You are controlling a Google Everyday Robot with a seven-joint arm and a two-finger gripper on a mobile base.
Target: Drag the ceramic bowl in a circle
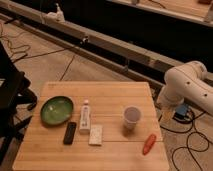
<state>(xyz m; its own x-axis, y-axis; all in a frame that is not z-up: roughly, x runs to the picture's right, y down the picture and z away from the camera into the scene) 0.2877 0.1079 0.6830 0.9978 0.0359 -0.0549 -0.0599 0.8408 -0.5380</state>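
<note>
Bowl first: the wide, shallow, glossy green ceramic bowl [56, 109] sits upright at the left side of the pale wooden worktop [115, 95], apart from its neighbours. Just right of it lie a black rectangular remote [70, 133], a white tube with a small cap [85, 116] and a flat whitish packet [95, 135], each with its long side running front to back. Further right stands a small whitish cup [131, 117], and near the right front corner lies a slim orange-red piece [149, 144]. Beyond the right edge the white robot arm [187, 82] is folded, its tool [165, 106] raised well above the worktop's height, beside it, released and holding nothing. The bowl therefore lies well apart from the tool, across the worktop to the left, with the cup and tube between them. The reach will probably have to pass above those.
</note>
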